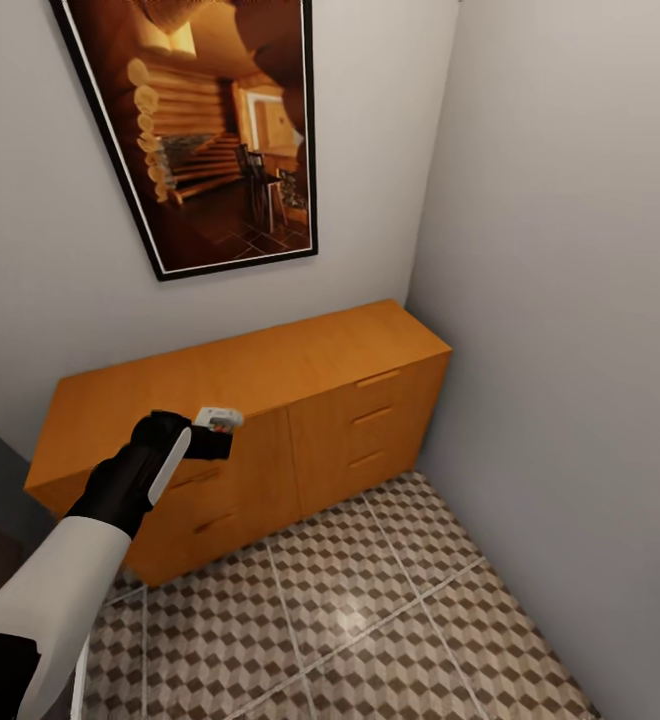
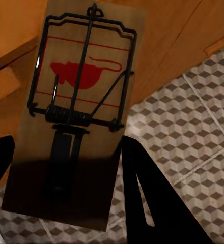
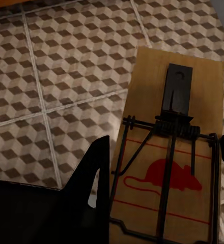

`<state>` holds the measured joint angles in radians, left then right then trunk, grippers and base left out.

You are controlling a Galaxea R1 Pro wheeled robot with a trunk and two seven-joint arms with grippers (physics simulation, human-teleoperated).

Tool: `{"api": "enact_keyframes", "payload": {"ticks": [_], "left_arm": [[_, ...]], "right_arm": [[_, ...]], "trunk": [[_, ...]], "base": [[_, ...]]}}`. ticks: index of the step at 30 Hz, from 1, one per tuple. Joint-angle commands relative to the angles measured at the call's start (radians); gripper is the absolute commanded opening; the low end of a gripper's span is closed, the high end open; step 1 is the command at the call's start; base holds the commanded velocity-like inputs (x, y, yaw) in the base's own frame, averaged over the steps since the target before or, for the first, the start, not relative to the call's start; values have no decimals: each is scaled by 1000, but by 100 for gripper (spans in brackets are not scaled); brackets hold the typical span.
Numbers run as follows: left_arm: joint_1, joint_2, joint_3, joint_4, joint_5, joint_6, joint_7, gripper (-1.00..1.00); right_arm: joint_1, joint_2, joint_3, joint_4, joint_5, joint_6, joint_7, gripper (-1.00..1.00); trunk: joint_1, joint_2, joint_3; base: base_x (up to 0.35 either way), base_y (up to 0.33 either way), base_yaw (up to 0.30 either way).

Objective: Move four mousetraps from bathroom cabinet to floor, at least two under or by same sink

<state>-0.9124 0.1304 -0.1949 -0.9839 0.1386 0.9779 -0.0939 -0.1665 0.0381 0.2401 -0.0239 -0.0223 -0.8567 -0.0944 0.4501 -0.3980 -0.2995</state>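
Left gripper (image 1: 225, 425): raised in front of the cabinet's upper edge in the head view, its black fingers (image 2: 152, 203) clamped on the near end of a mousetrap.
Left mousetrap (image 2: 76, 101): a brown wooden board with dark wire bar and spring and a red mouse mark, held above the floor, its far end over the cabinet front.
Right gripper (image 3: 160, 203): its fingers (image 3: 94, 178) stand on either side of a second mousetrap and appear clamped on it.
Right mousetrap (image 3: 173, 168): same board with the same red mouse mark, held over the tiles.
Cabinet (image 1: 340, 400): low orange-brown chest of drawers with bar handles, against the wall in the corner.
Bathroom floor (image 1: 390, 610): cube-pattern tiles with pale grout.
Framed picture (image 1: 210, 120): log-cabin interior, hanging above the cabinet.
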Motion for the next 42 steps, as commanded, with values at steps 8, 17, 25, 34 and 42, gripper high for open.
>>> {"api": "enact_keyframes", "payload": {"ticks": [8,17,25,34,42], "left_arm": [[-1,1,-3,11,4,4,3,-100],[-2,-1,-3,52,4,-16,4,-100],[-1,-2,-3,77,4,-39,3,-100],[0,-6,-4,198,4,-129,5,-100],[3,-70,-85,721,1,-617,9,-100]], "right_arm": [[-1,0,8,1,-3,-4,-5,-100],[-1,0,8,1,-4,-2,-5,-100],[-1,0,8,1,-4,-2,-5,-100],[-1,0,8,1,-4,-4,-7,-100],[-1,0,6,1,-5,-4,-10,-100]], "trunk": [[0,-2,-2],[0,-2,-2],[0,-2,-2],[0,-2,-2],[0,-2,-2]], "base": [[-207,-48,0],[-184,-1,0],[-330,0,0],[-332,0,0],[-189,0,0]]}}
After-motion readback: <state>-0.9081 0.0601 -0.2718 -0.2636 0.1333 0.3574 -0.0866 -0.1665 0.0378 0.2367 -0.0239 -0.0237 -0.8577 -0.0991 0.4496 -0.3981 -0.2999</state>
